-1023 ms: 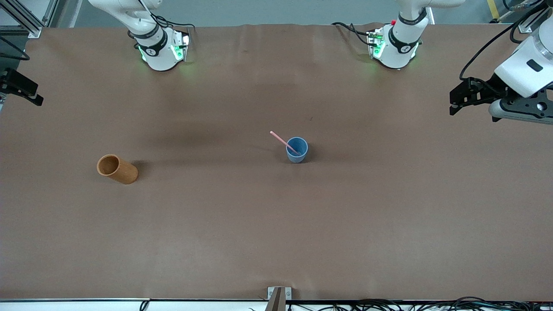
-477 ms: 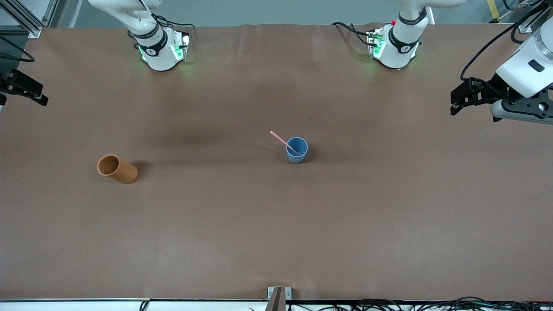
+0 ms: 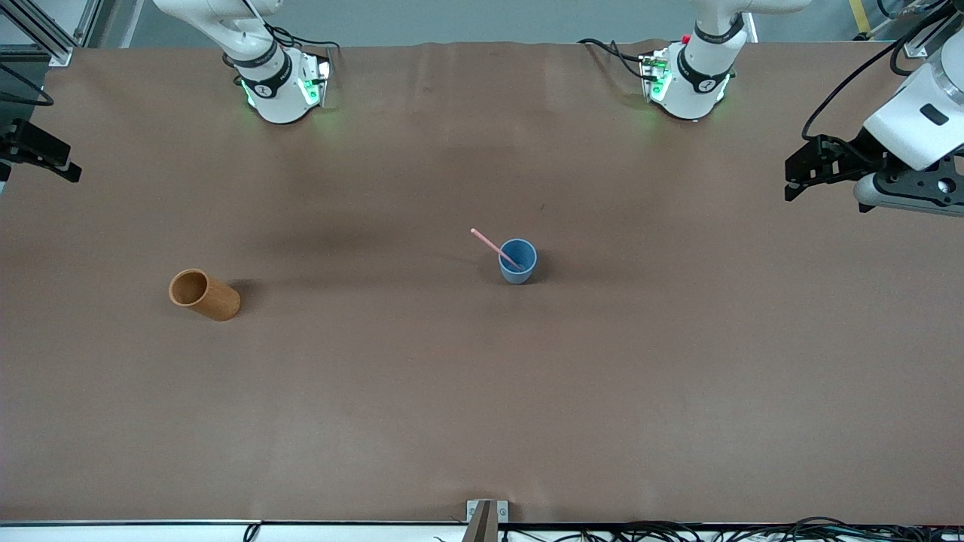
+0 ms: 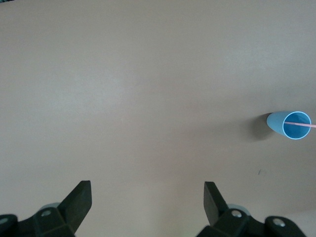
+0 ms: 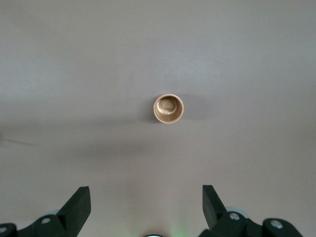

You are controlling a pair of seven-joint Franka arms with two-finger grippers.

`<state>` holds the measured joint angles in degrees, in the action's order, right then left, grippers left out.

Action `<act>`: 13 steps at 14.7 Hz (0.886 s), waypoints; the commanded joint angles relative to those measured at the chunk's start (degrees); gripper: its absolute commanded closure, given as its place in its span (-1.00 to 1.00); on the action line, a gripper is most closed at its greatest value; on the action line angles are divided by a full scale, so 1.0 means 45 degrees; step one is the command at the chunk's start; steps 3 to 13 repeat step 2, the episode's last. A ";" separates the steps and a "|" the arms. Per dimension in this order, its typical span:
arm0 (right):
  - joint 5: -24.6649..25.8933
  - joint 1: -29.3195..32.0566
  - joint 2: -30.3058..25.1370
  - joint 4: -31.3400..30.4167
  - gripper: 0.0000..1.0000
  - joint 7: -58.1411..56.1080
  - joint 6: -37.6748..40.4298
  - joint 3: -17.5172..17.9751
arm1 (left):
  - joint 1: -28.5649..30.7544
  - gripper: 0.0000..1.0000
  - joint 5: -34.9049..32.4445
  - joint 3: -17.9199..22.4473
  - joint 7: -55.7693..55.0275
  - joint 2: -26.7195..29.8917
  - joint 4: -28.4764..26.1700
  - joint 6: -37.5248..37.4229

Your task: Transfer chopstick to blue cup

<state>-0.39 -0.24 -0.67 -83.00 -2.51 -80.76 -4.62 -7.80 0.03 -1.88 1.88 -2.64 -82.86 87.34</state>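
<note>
Chopstick (image 3: 495, 249) leans in blue cup (image 3: 517, 262), lower end hidden inside

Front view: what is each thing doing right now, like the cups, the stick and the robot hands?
chopstick: standing tilted in the blue cup, its top end leaning out over the rim.
blue cup: upright, holding the chopstick.
orange-brown cup: upright, empty.
left gripper: open, empty, waiting high over the table.
right gripper: open, empty, up above the orange-brown cup.

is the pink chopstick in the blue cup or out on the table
In. The thin pink chopstick leans inside the small matte blue cup, its lower end below the rim, its upper end sticking out toward the right arm's end.
</note>
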 commanded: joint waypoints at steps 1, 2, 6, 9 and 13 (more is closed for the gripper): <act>-0.0129 -0.0316 -0.0065 0.0184 -1.00 -0.0086 0.0194 -0.0340 | 0.0033 -1.00 0.0188 0.0007 -0.0086 -0.0135 0.0385 -0.0307; -0.0070 -0.0375 -0.0065 0.0184 -1.00 -0.0086 0.0194 -0.0360 | 0.0052 -1.00 0.0189 0.0007 -0.0067 -0.0135 0.0385 -0.0307; -0.0070 -0.0375 -0.0065 0.0184 -1.00 -0.0086 0.0194 -0.0360 | 0.0052 -1.00 0.0189 0.0007 -0.0067 -0.0135 0.0385 -0.0307; -0.0070 -0.0375 -0.0065 0.0184 -1.00 -0.0086 0.0194 -0.0360 | 0.0052 -1.00 0.0189 0.0007 -0.0067 -0.0135 0.0385 -0.0307; -0.0070 -0.0375 -0.0065 0.0184 -1.00 -0.0086 0.0194 -0.0360 | 0.0052 -1.00 0.0189 0.0007 -0.0067 -0.0135 0.0385 -0.0307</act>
